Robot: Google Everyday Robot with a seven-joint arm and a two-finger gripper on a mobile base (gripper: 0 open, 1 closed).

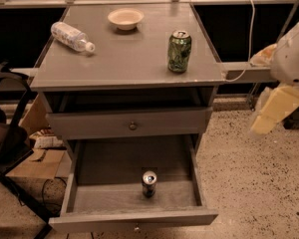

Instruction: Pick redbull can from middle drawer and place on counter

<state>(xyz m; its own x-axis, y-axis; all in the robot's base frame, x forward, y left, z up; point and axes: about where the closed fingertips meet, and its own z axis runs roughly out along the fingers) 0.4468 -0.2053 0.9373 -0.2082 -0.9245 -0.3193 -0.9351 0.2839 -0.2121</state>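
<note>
The redbull can [149, 183] stands upright on the floor of the open middle drawer [89, 168], near its front, a little right of centre, with its silver top showing. The counter [124, 54] is the grey top of the cabinet above. My gripper [270, 111], with pale yellow fingers on a white arm, hangs in the air to the right of the cabinet, above the height of the counter. It is well away from the can and holds nothing that I can see.
On the counter are a green patterned can [179, 51] at the right, a white bowl [125, 18] at the back and a plastic bottle [72, 37] lying at the left. The upper drawer with a knob [133, 126] is shut. A black chair [7, 133] and cardboard stand at the left.
</note>
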